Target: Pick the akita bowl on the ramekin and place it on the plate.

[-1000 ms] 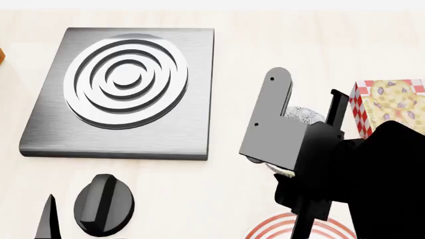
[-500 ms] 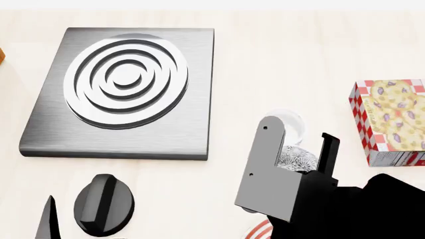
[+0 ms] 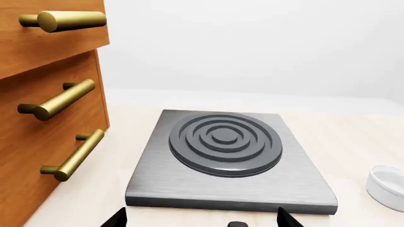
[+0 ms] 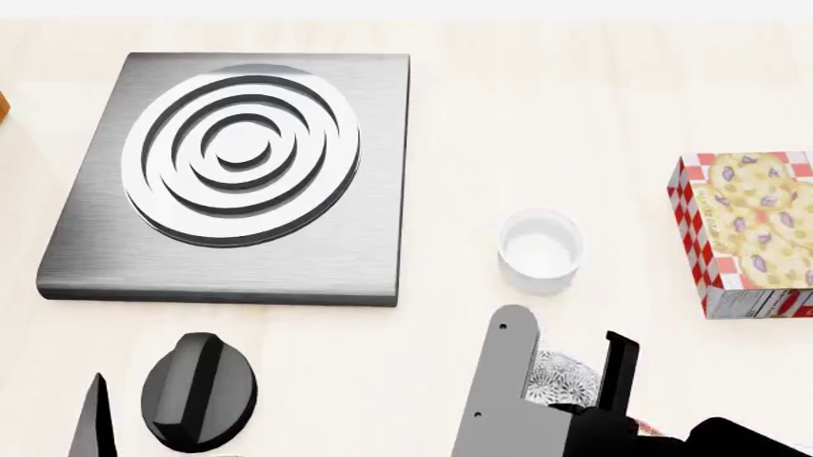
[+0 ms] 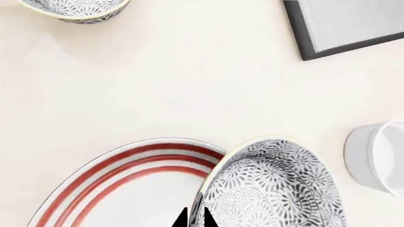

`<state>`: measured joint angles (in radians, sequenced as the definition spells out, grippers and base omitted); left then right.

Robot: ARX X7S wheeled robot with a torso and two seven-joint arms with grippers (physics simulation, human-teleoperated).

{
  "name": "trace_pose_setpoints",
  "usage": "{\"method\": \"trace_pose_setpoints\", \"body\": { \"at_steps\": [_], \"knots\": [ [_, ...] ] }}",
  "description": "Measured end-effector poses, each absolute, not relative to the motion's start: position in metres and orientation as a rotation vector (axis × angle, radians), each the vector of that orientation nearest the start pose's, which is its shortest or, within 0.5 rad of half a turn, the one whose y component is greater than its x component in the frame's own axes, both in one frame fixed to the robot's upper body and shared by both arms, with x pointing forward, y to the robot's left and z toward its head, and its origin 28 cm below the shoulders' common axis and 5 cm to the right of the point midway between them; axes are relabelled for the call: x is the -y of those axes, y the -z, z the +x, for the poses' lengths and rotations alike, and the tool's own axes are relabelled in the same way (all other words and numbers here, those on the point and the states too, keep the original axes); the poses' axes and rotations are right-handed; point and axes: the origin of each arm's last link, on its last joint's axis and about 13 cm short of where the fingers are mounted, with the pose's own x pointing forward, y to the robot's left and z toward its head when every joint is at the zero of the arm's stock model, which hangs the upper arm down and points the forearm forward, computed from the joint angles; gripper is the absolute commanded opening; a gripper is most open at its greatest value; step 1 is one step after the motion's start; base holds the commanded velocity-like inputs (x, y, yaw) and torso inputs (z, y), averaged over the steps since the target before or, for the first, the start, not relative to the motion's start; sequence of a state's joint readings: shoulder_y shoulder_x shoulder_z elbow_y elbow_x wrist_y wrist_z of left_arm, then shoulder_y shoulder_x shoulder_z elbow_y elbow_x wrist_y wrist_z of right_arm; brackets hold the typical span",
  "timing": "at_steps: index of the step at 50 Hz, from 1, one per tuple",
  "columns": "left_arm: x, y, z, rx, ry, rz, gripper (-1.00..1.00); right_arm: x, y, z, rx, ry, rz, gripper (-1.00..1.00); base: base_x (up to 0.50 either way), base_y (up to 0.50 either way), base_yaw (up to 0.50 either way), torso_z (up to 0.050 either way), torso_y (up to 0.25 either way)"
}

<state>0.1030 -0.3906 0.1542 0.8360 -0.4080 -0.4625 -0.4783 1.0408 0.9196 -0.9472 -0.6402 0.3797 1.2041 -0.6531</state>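
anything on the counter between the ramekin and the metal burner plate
No. In the head view the strip between the ramekin and the burner plate is bare pale counter; the left wrist view shows the same gap empty.

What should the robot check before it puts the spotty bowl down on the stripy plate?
1. Bowl off the white cup: ok. The ramekin stands empty.
2. Bowl held: ok. The right gripper pinches the rim of the akita bowl.
3. Bowl over the plate: not ok. It overlaps only the edge of the plate; most hangs beside it.
4. Landing spot free: ok for the part in view; the rest is cut off.
5. Twin bowl out of the way: ok, far from the plate.
6. Left gripper out of the way: ok, near the stove plate.
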Motion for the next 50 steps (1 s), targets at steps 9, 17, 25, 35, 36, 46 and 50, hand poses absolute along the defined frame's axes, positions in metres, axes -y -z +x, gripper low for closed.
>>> {"method": "trace_pose_setpoints", "body": {
  "at_steps": [9, 17, 25, 35, 36, 46, 50],
  "knots": [
    [-0.211, -0.129, 0.155, 0.151, -0.022, -0.034, 1.0, 0.171, -0.213, 0.241, -0.592, -0.899, -0.953, -1.0, 0.0, 0.0, 0.0, 0.0, 0.001],
    [-0.211, -0.129, 0.155, 0.151, -0.022, -0.033, 1.0, 0.174, -0.208, 0.234, -0.606, -0.895, -0.945, -1.0, 0.0, 0.0, 0.0, 0.0, 0.0],
    [-0.211, -0.128, 0.154, 0.151, -0.022, -0.033, 1.0, 0.177, -0.204, 0.23, -0.617, -0.885, -0.933, -1.0, 0.0, 0.0, 0.0, 0.0, 0.0],
    [-0.211, -0.128, 0.154, 0.15, -0.022, -0.031, 1.0, 0.18, -0.2, 0.226, -0.627, -0.873, -0.921, -1.0, 0.0, 0.0, 0.0, 0.0, 0.0],
    [-0.211, -0.128, 0.154, 0.151, -0.022, -0.031, 1.0, 0.18, -0.2, 0.226, -0.628, -0.871, -0.92, -1.0, 0.0, 0.0, 0.0, 0.0, 0.0],
    [-0.211, -0.128, 0.154, 0.151, -0.023, -0.031, 1.0, 0.182, -0.194, 0.223, -0.63, -0.863, -0.902, -1.0, 0.0, 0.0, 0.0, 0.0, 0.001],
    [-0.211, -0.128, 0.154, 0.151, -0.023, -0.031, 1.0, 0.182, -0.19, 0.223, -0.632, -0.864, -0.892, -1.0, 0.0, 0.0, 0.0, 0.0, 0.0]
  ]
}}
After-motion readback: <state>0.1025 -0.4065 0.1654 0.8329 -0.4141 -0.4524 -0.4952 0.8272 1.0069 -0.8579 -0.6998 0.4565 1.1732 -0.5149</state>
